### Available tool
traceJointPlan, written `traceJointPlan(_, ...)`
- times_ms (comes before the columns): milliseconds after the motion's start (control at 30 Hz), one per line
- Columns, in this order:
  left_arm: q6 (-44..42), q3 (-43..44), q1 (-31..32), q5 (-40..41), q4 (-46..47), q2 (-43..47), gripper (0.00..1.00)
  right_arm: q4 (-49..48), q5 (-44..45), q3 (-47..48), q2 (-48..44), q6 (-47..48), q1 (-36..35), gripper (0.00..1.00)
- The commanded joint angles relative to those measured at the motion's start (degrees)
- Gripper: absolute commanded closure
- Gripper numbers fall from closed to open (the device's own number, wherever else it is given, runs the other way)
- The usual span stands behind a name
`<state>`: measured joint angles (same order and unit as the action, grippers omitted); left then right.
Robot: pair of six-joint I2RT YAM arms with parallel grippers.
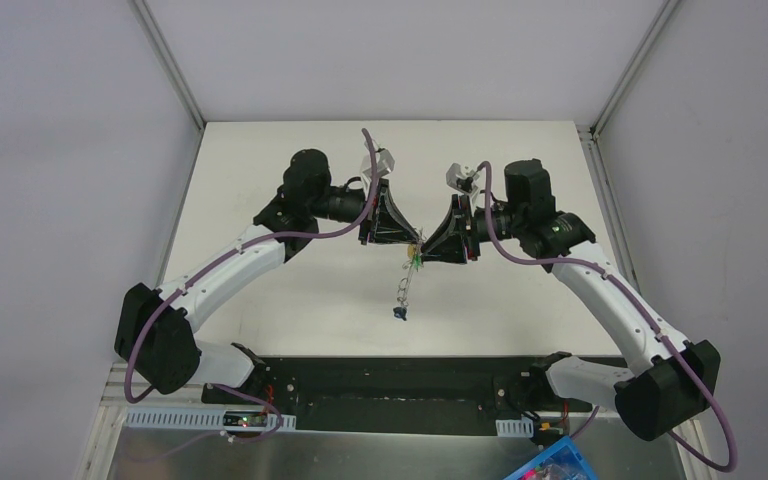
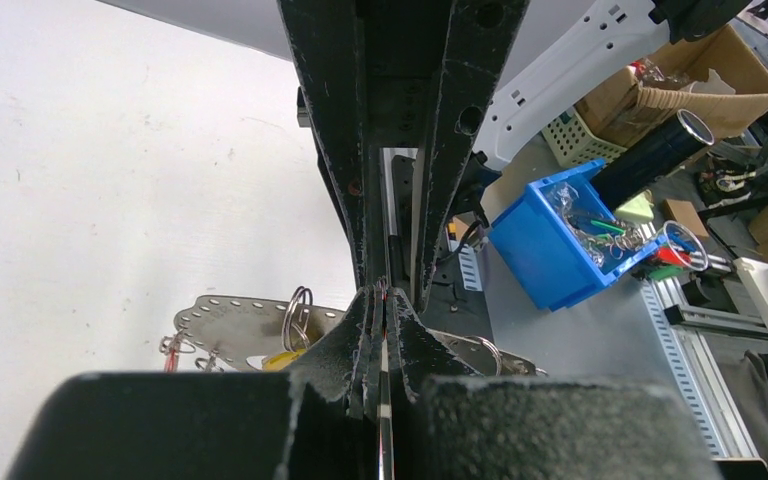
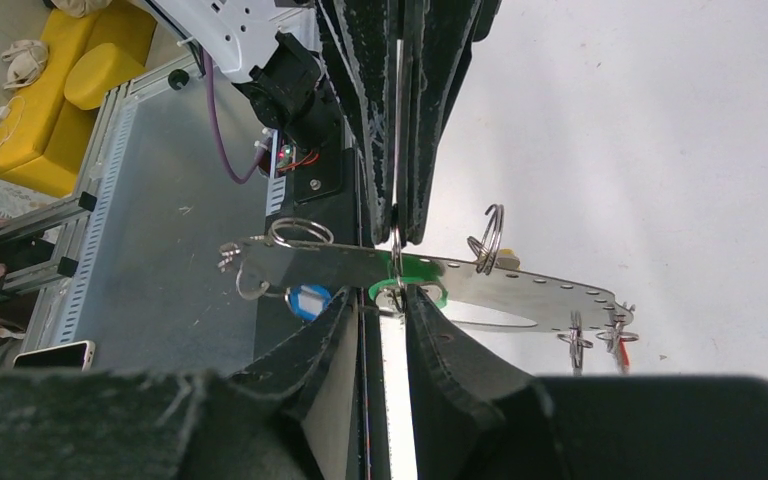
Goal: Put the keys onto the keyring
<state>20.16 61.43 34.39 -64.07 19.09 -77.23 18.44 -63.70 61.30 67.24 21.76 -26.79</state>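
Left gripper (image 1: 407, 243), pressed together on the perforated metal strip (image 3: 520, 285), is held above the table (image 1: 260, 200) so that the keyrings (image 3: 487, 238) are steadied in mid-air. The green key (image 3: 410, 283) is at the part-open fingers of the right gripper (image 1: 428, 250), by the strip, apparently for threading onto a ring.

White table (image 1: 260, 190), blue bin (image 2: 535, 255) of clutter, cardboard box (image 2: 705, 75), yellow cushions (image 3: 70, 95), phone (image 3: 55, 353)

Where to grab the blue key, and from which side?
I'd pinch the blue key by its plastic head, across the flat faces, coming from the near side. In the top view it dangles at the near end of the perforated metal strip, hanging free; it may swing.
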Motion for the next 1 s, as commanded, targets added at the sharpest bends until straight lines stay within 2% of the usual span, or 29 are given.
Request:
traceJointPlan(0,0.4,-0.2,-0.4,-0.8,4.1,1.5,1.0,0.1,-0.5,3.2,-0.8,0.9,0.4,0.73)
traceJointPlan(200,0.2,-0.6,-0.4,-1.1,3.9,1.4,1.0,0.3,0.8,4.6,-0.1,0.9,0.4,0.67)
traceJointPlan(433,0.3,-0.4,-0.4,-1.2,4.0,1.3,1.0,-0.9,0.3,4.8,1.6,0.0,0.1,0.67)
traceJointPlan(967,-0.5,-0.3,-0.4,-0.6,3.5,1.1,1.0,-1.4,-2.2,4.7,1.9,-0.7,-0.4,1.0)
